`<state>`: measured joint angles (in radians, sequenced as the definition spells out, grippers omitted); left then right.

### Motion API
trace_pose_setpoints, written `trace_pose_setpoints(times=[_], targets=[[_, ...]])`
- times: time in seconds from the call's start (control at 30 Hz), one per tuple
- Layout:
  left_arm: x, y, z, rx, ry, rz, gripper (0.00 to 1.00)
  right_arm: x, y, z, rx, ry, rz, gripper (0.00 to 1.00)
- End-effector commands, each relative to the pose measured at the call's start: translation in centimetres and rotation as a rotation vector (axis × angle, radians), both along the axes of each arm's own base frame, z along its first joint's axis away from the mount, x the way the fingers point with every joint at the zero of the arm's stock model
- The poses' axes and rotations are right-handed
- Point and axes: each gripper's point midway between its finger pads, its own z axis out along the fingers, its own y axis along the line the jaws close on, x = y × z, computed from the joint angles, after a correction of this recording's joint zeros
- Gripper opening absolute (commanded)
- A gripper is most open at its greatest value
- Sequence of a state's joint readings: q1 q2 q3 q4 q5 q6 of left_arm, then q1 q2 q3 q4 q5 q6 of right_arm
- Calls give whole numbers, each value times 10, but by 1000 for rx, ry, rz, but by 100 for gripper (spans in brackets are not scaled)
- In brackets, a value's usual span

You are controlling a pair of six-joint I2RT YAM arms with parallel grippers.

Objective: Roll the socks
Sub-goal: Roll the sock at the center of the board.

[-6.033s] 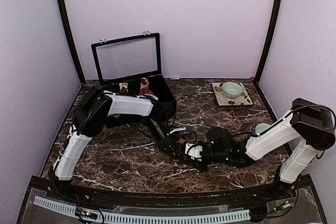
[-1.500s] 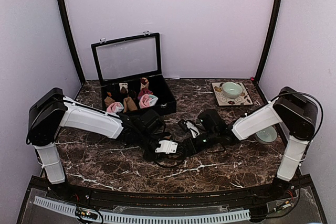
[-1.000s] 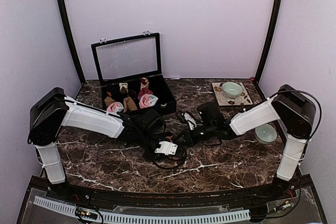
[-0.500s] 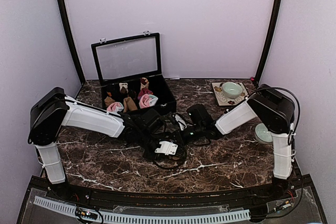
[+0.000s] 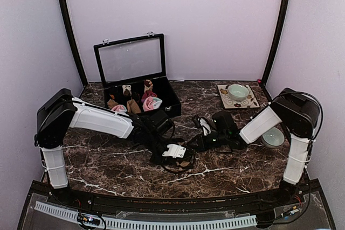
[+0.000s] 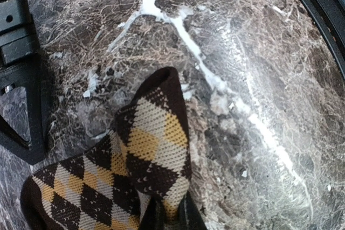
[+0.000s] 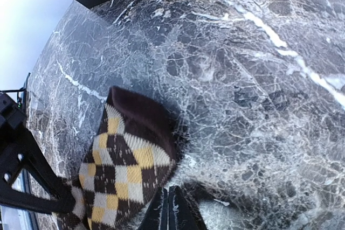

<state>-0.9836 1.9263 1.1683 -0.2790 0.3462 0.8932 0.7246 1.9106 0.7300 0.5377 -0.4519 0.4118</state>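
Observation:
A dark brown sock with tan diamond checks [image 6: 145, 154] lies bunched on the marble in the middle of the table [image 5: 186, 164]. My left gripper [image 6: 168, 215] is shut on its near edge, with fabric pinched between the two dark fingers; in the top view it [image 5: 180, 159] reaches in from the left. My right gripper [image 7: 170, 208] is shut with nothing between its fingers, and its tips sit on the marble just right of the sock [image 7: 129, 160]. Seen from above, the right gripper [image 5: 192, 145] points left. Pink and mint rolled socks [image 5: 151, 102] sit in the black box.
An open black box [image 5: 171, 96] with a raised lid stands at the back left and holds several small sock bundles. A green bowl [image 5: 237, 91] on a patterned plate [image 5: 250, 102] is at the back right. Another bowl [image 5: 272, 137] rests by the right arm.
The right arm swung left toward the box, then came back right and lower, ending beside the sock. The left gripper kept its hold and shifted slightly right.

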Motion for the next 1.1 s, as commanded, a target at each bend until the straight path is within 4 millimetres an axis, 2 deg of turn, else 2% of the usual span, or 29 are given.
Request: trace_pose_setpoints(times=[0.0, 0.17, 0.33, 0.5, 0.6, 0.67, 0.7, 0.73, 0.77, 0.8, 0.97, 1.07], targets=[[-53, 62, -65, 311, 247, -13, 0, -14, -6, -17, -32, 78, 1, 4], [-56, 66, -64, 317, 291, 12, 1, -9, -10, 11, 16, -16, 2, 4], [-56, 66, -55, 282, 383, 50, 2, -38, -24, 43, 114, -173, 89, 9], [-49, 65, -50, 278, 472, 83, 2, -75, -25, 54, 173, -242, 221, 14], [-46, 64, -48, 292, 552, 105, 4, -94, -22, 58, 139, -335, 290, 16], [-43, 62, -48, 302, 607, 119, 4, -101, -20, 57, 97, -375, 327, 21], [-40, 59, -47, 302, 625, 124, 5, -105, -19, 58, 87, -392, 346, 24], [-38, 59, -48, 305, 642, 131, 5, -107, -19, 59, 78, -410, 360, 35], [-35, 58, -49, 310, 654, 137, 6, -110, -21, 61, 70, -433, 373, 89], [-34, 59, -51, 320, 669, 144, 6, -111, -22, 62, 65, -447, 379, 98], [-24, 56, -56, 336, 719, 186, 7, -119, -25, 63, 25, -493, 421, 99], [-21, 56, -58, 346, 755, 207, 7, -102, -31, 62, -58, -548, 344, 99]])
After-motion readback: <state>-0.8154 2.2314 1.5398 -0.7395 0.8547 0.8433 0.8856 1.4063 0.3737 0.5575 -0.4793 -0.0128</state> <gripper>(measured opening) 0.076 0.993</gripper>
